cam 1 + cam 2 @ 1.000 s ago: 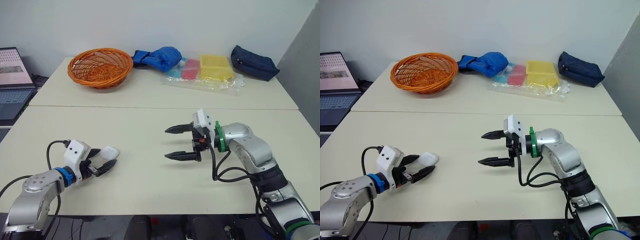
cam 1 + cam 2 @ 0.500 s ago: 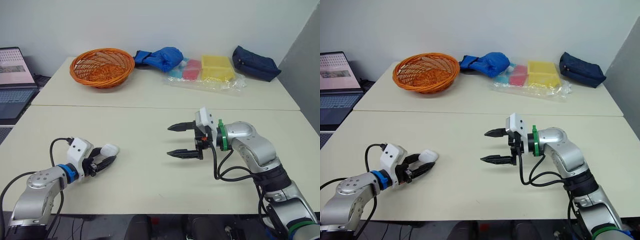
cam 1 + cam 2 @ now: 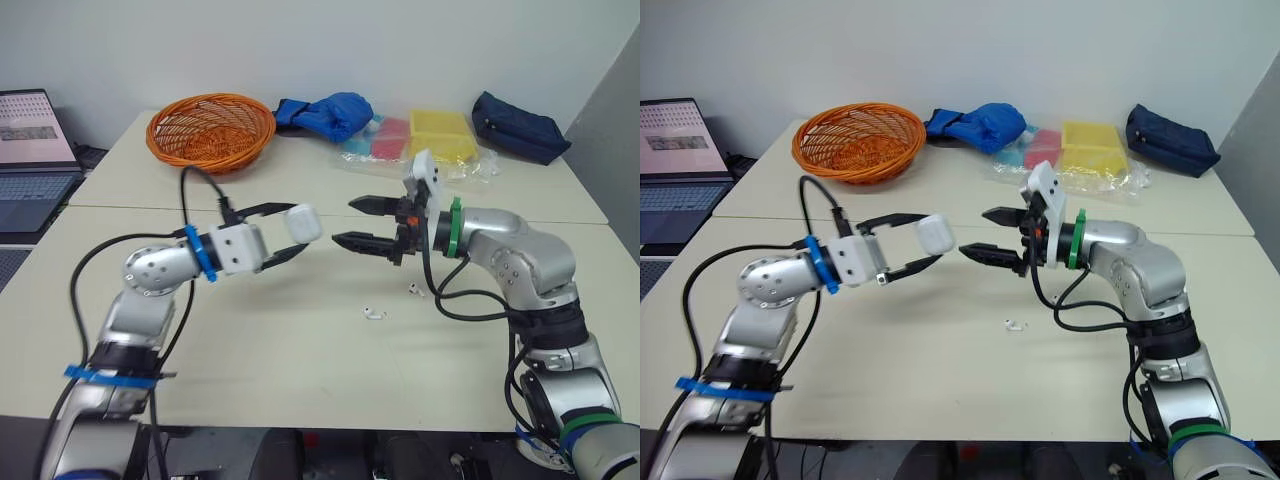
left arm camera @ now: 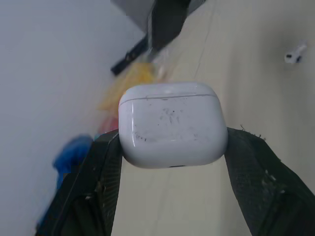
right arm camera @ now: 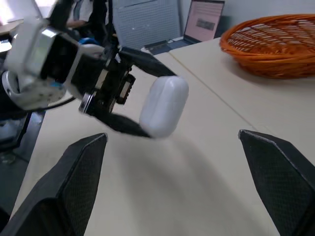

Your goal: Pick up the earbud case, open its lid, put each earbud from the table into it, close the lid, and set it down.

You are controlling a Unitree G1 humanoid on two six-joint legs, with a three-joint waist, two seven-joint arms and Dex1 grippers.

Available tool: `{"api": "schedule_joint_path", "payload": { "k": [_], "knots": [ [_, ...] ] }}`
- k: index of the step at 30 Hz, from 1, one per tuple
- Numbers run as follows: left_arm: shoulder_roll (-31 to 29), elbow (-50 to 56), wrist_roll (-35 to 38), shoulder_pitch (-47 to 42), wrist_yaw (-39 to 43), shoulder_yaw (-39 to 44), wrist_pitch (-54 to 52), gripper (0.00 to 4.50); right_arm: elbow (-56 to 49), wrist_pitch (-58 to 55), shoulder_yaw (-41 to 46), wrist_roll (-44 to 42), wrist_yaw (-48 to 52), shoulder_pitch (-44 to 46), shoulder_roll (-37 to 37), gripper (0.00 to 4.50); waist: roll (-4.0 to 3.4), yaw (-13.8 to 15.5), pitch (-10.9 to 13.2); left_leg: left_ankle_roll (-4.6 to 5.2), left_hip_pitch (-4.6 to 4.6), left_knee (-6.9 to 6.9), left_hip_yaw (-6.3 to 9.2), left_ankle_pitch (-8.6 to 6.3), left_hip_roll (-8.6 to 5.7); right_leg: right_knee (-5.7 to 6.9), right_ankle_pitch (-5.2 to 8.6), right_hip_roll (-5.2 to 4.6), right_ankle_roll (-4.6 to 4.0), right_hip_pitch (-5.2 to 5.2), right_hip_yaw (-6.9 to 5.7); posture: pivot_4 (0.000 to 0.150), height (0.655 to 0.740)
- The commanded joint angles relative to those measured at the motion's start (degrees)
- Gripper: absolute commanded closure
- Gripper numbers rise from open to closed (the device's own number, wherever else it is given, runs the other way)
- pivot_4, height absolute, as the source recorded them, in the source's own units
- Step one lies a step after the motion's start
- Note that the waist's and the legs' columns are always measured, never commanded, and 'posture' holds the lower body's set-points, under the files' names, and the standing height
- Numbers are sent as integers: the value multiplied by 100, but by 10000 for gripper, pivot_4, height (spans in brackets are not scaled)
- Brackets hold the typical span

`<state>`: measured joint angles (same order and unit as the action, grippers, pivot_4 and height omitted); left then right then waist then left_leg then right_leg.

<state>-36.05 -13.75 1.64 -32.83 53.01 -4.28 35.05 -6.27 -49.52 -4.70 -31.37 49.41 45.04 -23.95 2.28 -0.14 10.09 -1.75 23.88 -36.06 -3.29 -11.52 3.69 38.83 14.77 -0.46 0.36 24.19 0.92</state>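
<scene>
The earbud case [image 4: 172, 125] is pinched between the two black fingers of the left gripper [image 3: 300, 226] and held in the air above the tabletop [image 3: 250, 350], near its middle. Its lid is shut, and the seam shows as a thin line near one end. The right gripper [image 3: 344, 221] faces it from the other side with its fingers spread wide and holding nothing, its tips just beside the case but apart from it. A nearer earbud [image 3: 374, 314] lies on the tabletop below the right gripper, and a farther earbud [image 3: 414, 290] lies close by, next to the right arm's cable. An orange basket [image 3: 211, 132], a blue cloth [image 3: 325, 113] and a dark pouch [image 3: 520, 125] sit along the far edge.
</scene>
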Motion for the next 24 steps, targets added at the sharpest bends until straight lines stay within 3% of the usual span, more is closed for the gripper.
{"api": "schedule_joint_path", "payload": {
  "k": [1,9,24],
  "knots": [
    [70,-867,-356,-470,-113,-194,1415,17647,-86,-731,301,-429,-298,72,63,0,0,-14,0,2,4,1,0,-1,1,-1,1,2,2,4,0,1500,7400],
    [246,-2007,-641,-1217,-422,-487,2552,17647,-394,-1337,530,-871,-941,23,529,0,-1,-28,1,14,26,0,8,-8,8,4,7,17,10,21,-3,1500,7400],
    [279,-2420,-645,-1460,-702,-662,3046,17647,-118,-1198,236,-675,-1286,-88,646,0,-1,-33,1,14,24,-7,12,-7,8,9,13,19,23,18,-5,1500,7400]
  ]
}}
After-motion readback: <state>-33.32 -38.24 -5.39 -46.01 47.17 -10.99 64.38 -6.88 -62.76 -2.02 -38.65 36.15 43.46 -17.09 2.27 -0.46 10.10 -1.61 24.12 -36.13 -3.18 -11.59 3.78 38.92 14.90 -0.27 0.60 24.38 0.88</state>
